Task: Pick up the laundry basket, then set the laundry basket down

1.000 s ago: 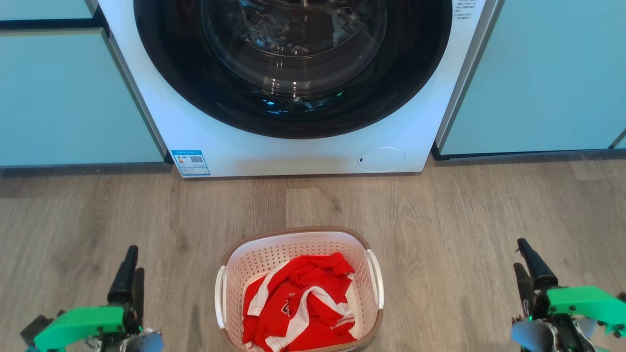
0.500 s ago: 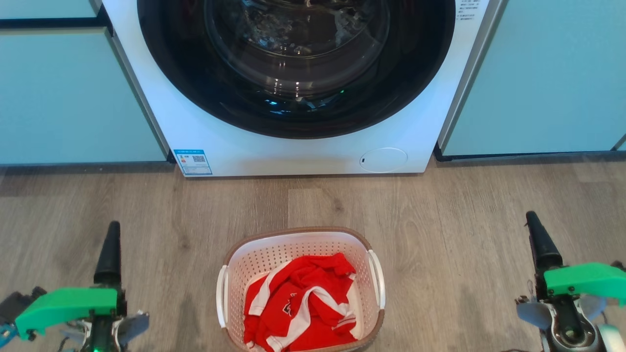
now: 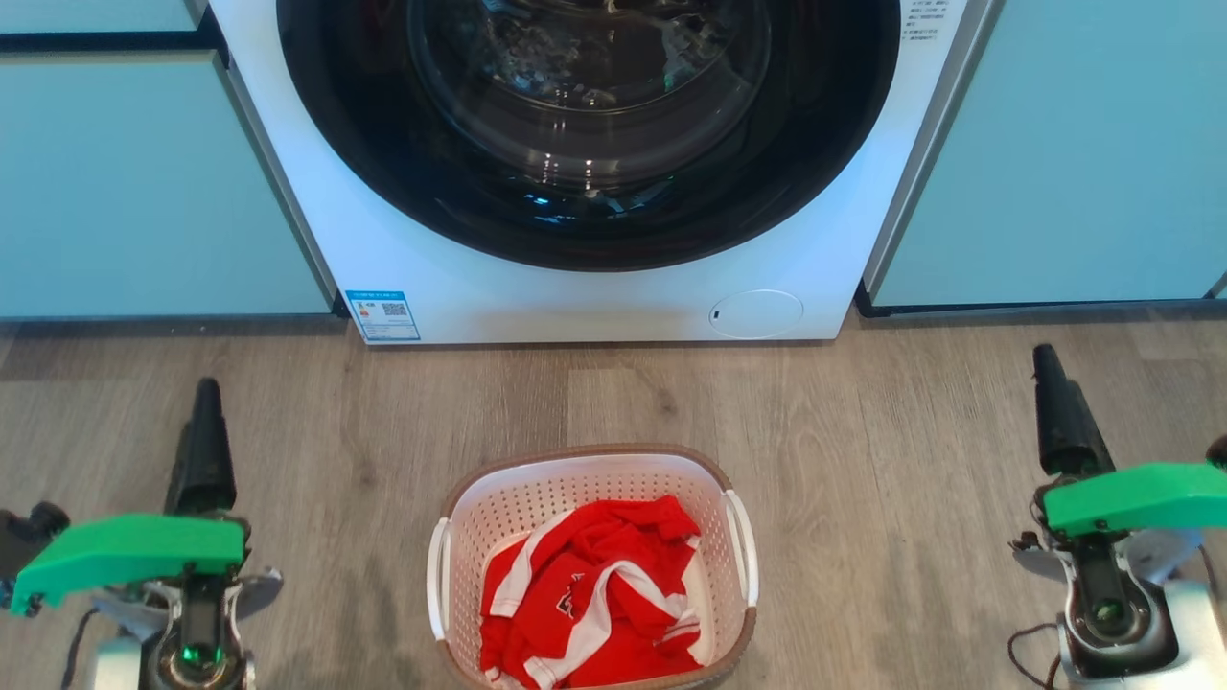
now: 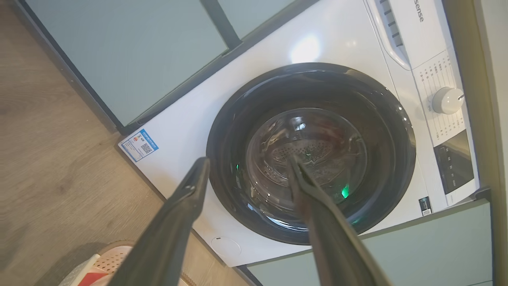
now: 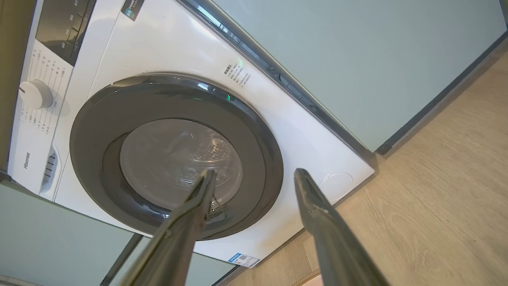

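Note:
The laundry basket, white perforated plastic with a brown rim and two white side handles, stands on the wood floor at the bottom centre of the head view. A crumpled red and white garment lies inside it. My left gripper hovers well to the basket's left, and my right gripper well to its right; neither touches it. Both point toward the washing machine. The left wrist view shows the left gripper open and empty, with a corner of the basket at the bottom left. My right gripper is open and empty too.
A white front-loading washing machine with a dark round door stands straight ahead, behind the basket. Pale teal cabinet fronts flank it on both sides. Bare wood floor lies between the machine and the basket.
Both grippers have risen a little. The head camera has shifted slightly. The basket has stayed in place.

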{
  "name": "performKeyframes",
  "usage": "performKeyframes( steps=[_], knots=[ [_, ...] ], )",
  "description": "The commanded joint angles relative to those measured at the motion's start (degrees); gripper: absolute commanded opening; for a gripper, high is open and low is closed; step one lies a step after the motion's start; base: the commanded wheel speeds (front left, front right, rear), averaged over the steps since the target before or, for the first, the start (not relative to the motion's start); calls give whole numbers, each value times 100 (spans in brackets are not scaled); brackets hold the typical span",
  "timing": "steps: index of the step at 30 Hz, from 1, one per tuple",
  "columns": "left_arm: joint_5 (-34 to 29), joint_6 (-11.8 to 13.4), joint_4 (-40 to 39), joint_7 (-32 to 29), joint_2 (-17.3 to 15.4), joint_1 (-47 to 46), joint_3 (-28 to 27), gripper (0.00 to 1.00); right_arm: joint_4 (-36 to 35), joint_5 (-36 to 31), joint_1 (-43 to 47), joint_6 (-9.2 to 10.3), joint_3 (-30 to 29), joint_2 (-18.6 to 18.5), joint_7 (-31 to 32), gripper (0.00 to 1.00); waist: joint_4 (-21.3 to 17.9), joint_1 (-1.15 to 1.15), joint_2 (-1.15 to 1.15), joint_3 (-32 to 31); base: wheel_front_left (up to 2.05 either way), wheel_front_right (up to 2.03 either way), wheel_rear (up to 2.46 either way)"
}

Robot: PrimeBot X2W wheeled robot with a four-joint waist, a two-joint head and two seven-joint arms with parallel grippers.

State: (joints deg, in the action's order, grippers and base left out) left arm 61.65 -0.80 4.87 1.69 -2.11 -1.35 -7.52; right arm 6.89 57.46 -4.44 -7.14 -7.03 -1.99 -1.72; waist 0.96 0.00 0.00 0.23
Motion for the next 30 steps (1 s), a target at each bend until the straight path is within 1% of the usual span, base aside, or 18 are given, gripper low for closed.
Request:
performKeyframes(
  steps=[1,11,15,18,21,23,24,28,30],
  knots=[
    [-282,56,-325,94,-57,-318,-21,100,-306,-252,-319,-19,90,-47,-95,100,4,0,0,2,0,0,0],
    [-1535,543,-839,263,-65,-399,289,100,-711,-1202,-460,-21,206,-53,-263,100,41,0,0,22,0,0,0],
    [-1919,739,-978,330,-158,-417,520,100,-823,-1651,-493,-22,282,-55,-330,100,57,0,0,28,0,0,0],
    [-2234,923,-1053,380,-299,-415,750,100,-879,-2099,-505,-23,428,-57,-381,100,65,0,0,33,0,0,0],
    [-2594,1173,-1070,431,-509,-417,1078,100,-913,-2495,-506,-23,572,-59,-431,100,70,0,0,34,0,0,0],
    [-2904,1401,-1081,464,-725,-450,1388,100,-907,-2758,-505,-24,671,-60,-464,100,71,0,0,35,0,0,0],
    [-2904,1401,-1081,464,-725,-450,1388,100,-907,-2758,-505,-24,671,-60,-464,100,71,0,0,35,0,0,0],
    [-3306,2031,-995,531,-1073,-524,2016,100,-872,-3158,-507,-25,811,-62,-531,100,73,0,0,26,0,0,0],
    [-3435,2303,-948,565,-1236,-593,2333,100,-810,-3341,-496,-25,890,-63,-564,100,72,0,0,18,0,0,0]
  ],
)
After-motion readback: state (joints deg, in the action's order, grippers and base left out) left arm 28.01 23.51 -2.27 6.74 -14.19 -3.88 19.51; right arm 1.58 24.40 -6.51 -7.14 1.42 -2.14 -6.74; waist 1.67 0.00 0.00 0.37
